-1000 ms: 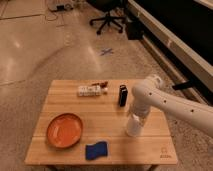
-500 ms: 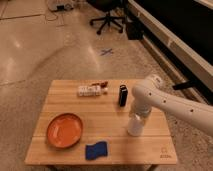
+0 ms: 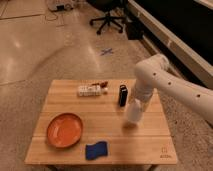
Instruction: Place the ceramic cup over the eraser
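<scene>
Compared with half a second ago, the ceramic cup (image 3: pixel 132 112) sits higher in the view and closer to the eraser (image 3: pixel 122 95), and the white arm (image 3: pixel 165 82) has drawn up with it. The eraser, plate, box and sponge lie where they did.

The pincer (image 3: pixel 136 103) is at the cup's upper end, over the right half of the counter (image 3: pixel 150 146). It is clamped on the cup, which appears to hang just above the wood with a soft shadow under its base. The grip itself blurs into the white of the cup.

The eraser stands upright just behind and to the left of the cup, near it but apart. Left of the eraser, along the counter's far edge, lies a white box pack (image 3: pixel 90 90) with a small red item (image 3: pixel 104 83) beside it. An orange plate (image 3: pixel 65 130) sits at the front left, well apart from the cup, and a blue sponge (image 3: pixel 96 150) lies near the front edge. On the floor beyond are a blue tape cross (image 3: pixel 106 51) and an office chair (image 3: pixel 108 17).
</scene>
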